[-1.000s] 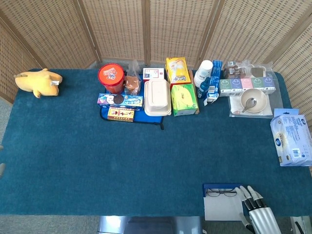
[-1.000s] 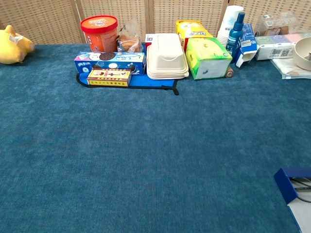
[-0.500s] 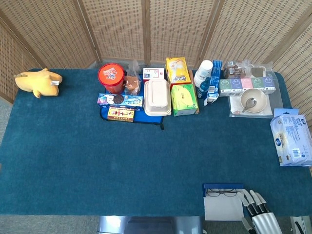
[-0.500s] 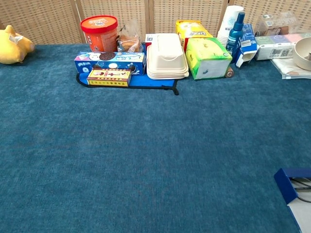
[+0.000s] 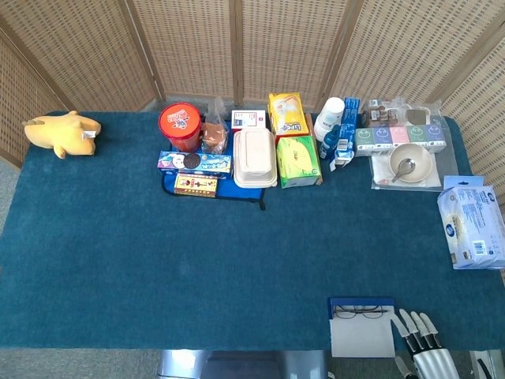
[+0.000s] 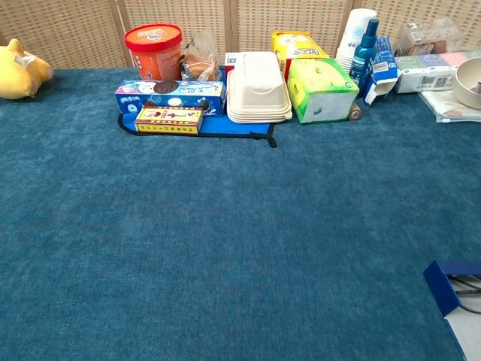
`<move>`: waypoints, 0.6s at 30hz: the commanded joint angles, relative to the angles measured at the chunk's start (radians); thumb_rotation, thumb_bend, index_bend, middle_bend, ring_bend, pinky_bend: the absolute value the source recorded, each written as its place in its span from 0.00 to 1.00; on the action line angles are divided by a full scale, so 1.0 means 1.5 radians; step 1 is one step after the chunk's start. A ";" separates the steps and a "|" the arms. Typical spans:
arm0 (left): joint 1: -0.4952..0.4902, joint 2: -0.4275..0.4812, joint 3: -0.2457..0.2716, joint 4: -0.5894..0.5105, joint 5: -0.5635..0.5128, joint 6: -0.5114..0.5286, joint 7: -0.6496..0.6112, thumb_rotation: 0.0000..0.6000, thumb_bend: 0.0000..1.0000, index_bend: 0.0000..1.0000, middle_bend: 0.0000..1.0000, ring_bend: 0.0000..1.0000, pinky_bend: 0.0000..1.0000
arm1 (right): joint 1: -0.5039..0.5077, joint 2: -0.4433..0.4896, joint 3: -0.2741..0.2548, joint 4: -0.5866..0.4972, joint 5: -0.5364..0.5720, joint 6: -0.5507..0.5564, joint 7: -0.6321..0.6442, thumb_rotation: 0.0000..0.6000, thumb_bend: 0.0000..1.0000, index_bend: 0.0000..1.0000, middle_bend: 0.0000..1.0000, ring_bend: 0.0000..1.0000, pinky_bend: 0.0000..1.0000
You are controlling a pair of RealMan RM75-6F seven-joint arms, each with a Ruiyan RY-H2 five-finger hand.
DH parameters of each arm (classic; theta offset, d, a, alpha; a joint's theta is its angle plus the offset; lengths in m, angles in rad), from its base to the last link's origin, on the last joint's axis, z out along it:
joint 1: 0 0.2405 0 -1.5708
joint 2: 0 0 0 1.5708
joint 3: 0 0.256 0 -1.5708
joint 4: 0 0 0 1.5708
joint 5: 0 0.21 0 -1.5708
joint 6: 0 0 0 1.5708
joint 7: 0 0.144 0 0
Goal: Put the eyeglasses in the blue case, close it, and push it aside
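The blue case (image 5: 360, 326) lies open at the table's near edge, right of centre, its pale lid flap toward me. The eyeglasses (image 5: 357, 313) rest inside it, against the blue back wall. The chest view catches only the case's blue corner (image 6: 444, 283) and a bit of the eyeglasses (image 6: 467, 285) at the lower right. My right hand (image 5: 420, 339) is just right of the case at the frame's bottom, fingers straight and slightly apart, holding nothing and not touching the case. My left hand shows in neither view.
Along the far edge stand a red tub (image 5: 180, 125), snack boxes (image 5: 195, 163), a white clamshell box (image 5: 254, 158), green tissue packs (image 5: 297, 160), a spray bottle (image 5: 330, 143) and a bowl (image 5: 410, 163). A yellow plush (image 5: 62, 133) lies far left, a wipes pack (image 5: 472, 226) at right.
My right hand has drawn back toward me and rightward, away from the case's right edge. The case and eyeglasses have not moved.
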 commanded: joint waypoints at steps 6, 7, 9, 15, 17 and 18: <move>0.003 0.002 0.001 -0.002 0.004 0.006 0.003 0.99 0.34 0.31 0.28 0.30 0.24 | -0.011 -0.026 0.009 0.050 0.014 -0.011 0.039 1.00 0.32 0.00 0.00 0.00 0.07; 0.004 0.003 0.001 -0.003 0.004 0.007 0.004 0.99 0.35 0.31 0.28 0.30 0.24 | -0.012 -0.028 0.009 0.055 0.015 -0.012 0.044 1.00 0.32 0.00 0.00 0.00 0.06; 0.006 0.004 0.001 -0.006 0.005 0.011 0.005 0.99 0.34 0.31 0.28 0.30 0.24 | -0.014 -0.031 0.009 0.062 0.015 -0.012 0.049 1.00 0.32 0.00 0.00 0.00 0.06; 0.008 0.003 0.001 -0.012 0.008 0.016 0.011 0.99 0.35 0.31 0.28 0.30 0.24 | -0.019 -0.038 0.012 0.078 0.020 -0.013 0.065 1.00 0.32 0.00 0.00 0.00 0.05; 0.008 0.003 0.001 -0.013 0.009 0.016 0.013 0.99 0.35 0.31 0.28 0.30 0.24 | -0.020 -0.039 0.009 0.082 0.018 -0.016 0.066 1.00 0.32 0.00 0.00 0.00 0.05; 0.008 0.003 0.001 -0.014 0.009 0.016 0.014 0.99 0.35 0.31 0.28 0.30 0.24 | -0.020 -0.039 0.009 0.084 0.018 -0.017 0.066 1.00 0.32 0.00 0.00 0.00 0.05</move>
